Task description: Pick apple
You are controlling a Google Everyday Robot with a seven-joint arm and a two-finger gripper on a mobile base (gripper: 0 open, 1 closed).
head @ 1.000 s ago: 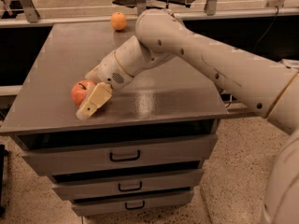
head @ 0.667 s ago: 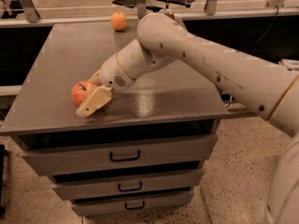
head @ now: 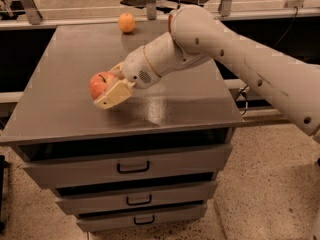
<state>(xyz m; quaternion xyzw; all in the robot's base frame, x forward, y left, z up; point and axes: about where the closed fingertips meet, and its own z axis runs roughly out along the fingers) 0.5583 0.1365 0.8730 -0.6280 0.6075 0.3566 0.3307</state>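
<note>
as the tool [head: 106, 87] clamps it, apple [head: 98, 83] between its jaws, cabinet top [head: 65, 59] front-left

No text, label, brand or number can be read anywhere. The gripper [head: 106, 87] is over the left front of the cabinet [head: 190, 106] top, its fingers clasping the apple [head: 98, 83].

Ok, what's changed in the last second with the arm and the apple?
The gripper, closed on the apple, has moved up and to the right in view, carrying the apple with it. The orange and cabinet stayed put.
</note>
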